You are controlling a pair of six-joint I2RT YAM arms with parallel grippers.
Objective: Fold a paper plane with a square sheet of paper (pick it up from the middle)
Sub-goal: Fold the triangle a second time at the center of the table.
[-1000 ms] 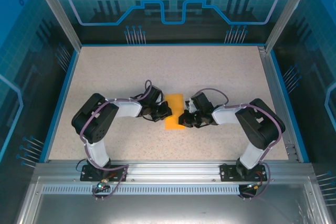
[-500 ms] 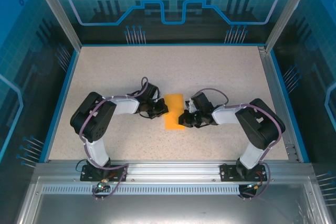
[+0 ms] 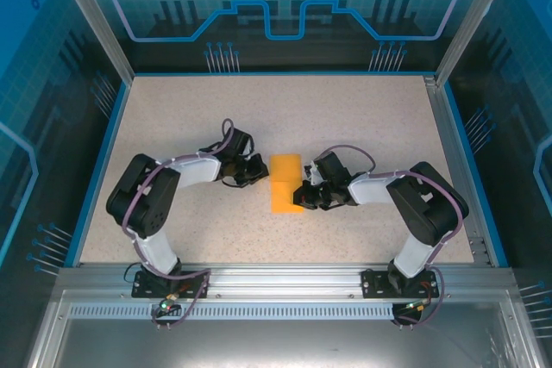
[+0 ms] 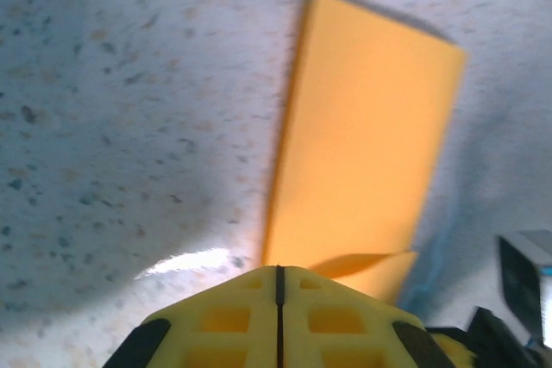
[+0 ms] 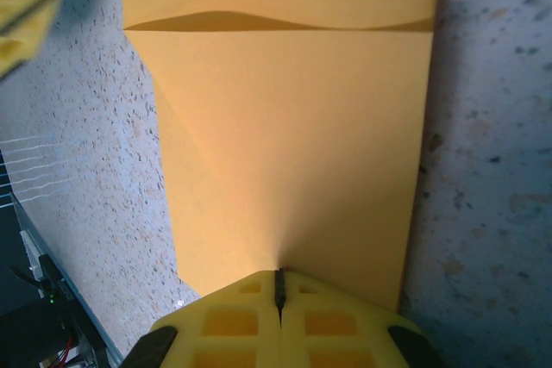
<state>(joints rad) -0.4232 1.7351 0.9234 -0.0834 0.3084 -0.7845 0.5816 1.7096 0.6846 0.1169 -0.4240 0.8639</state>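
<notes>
Our right claw (image 5: 279, 277) was shut, tips pressing the folded sheet of paper (image 3: 285, 183) on the surface (image 3: 362, 127), probably to pin its crease. Our left claw (image 3: 257, 171) sat shut and empty just beside it.

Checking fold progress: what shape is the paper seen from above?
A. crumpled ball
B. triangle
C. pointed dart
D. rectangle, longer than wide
D: from above the paper is a straight-sided rectangle with four corners and no point.
</notes>
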